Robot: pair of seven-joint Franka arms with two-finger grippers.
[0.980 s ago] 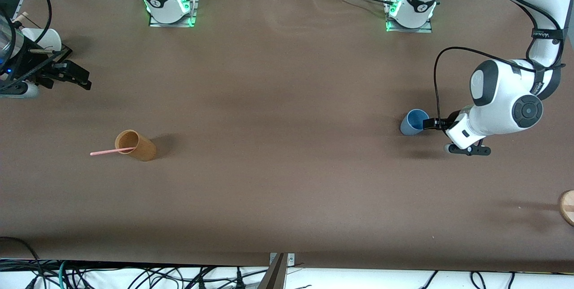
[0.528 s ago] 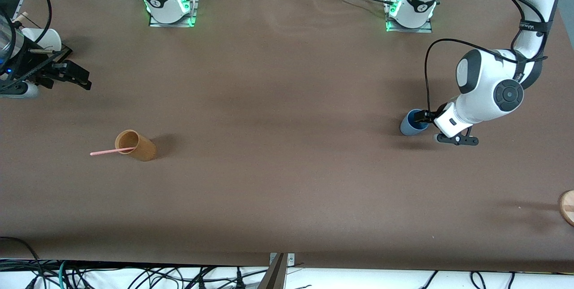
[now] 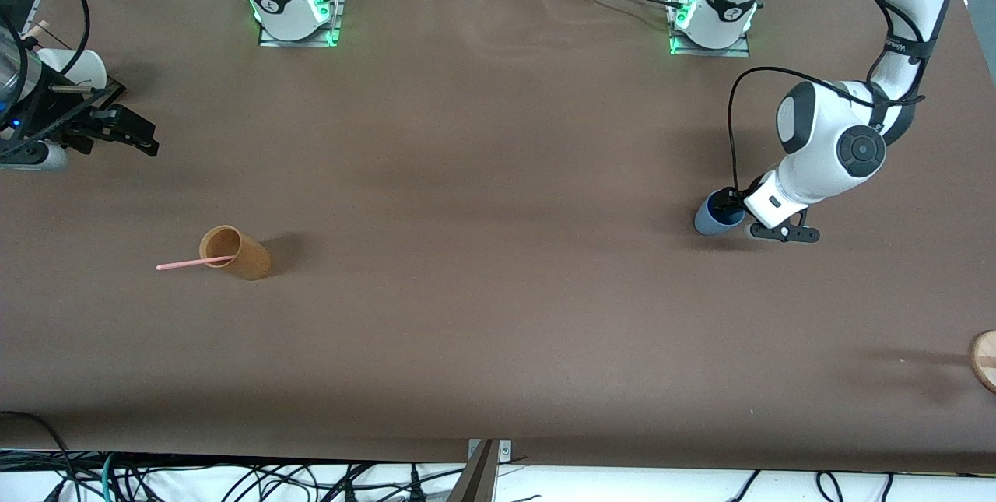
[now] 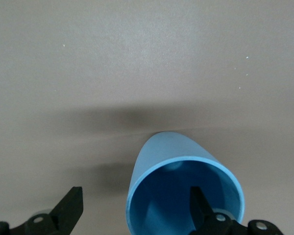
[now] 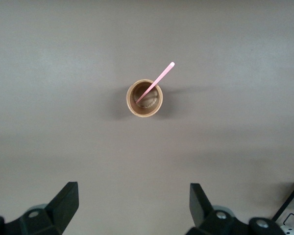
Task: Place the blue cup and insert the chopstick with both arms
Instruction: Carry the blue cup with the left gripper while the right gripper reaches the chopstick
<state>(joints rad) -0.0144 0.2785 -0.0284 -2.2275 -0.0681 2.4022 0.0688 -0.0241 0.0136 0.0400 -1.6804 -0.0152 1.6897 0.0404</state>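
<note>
While the chopstick (image 3: 184, 264) leans in the tan cup (image 3: 236, 252), the spread left pincer (image 4: 137, 215) straddles the blue cup's (image 3: 712, 215) rim.

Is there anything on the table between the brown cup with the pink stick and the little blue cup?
Nothing: in the front view only bare table lies between the tan cup holding the chopstick and the blue cup.

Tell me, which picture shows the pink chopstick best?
The right wrist view. It looks straight down on the chopstick, leaning out of the tan cup with its lower end inside. The front view shows the chopstick smaller, poking out of the cup's rim. The left wrist view shows only the blue cup.
</note>
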